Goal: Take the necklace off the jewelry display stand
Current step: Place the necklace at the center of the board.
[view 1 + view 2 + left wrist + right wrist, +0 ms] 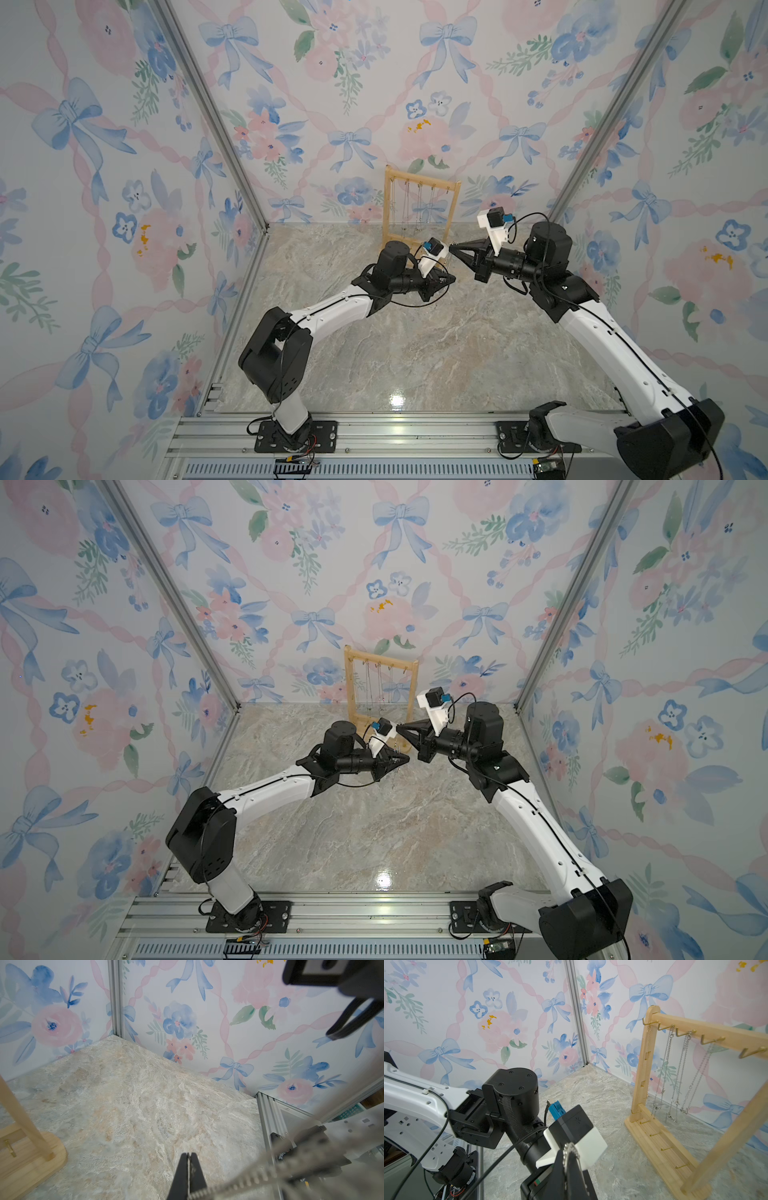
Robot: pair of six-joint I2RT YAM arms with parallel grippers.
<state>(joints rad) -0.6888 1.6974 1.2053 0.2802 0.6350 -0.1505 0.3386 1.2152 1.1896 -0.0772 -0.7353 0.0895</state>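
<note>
The light-wood jewelry display stand [422, 183] [380, 658] stands at the back of the table against the wall. Several silver chains [683, 1076] hang from its gold hooks. In front of it both grippers meet, tips close together. My right gripper [451, 248] [568, 1154] is shut on the necklace [571, 1148], whose silver chain loops over its tip, off the stand. My left gripper [454, 277] [188, 1154], just below, is shut with that necklace's chain [249, 1178] pinched between its fingers and trailing off blurred towards the right gripper [332, 1035].
The marble-patterned table [415, 340] is walled by floral panels on three sides, with aluminium posts [216, 124] at the corners. The stand's base [660, 1147] carries small gold pegs. An aluminium rail [395, 432] runs along the front edge under both arm mounts.
</note>
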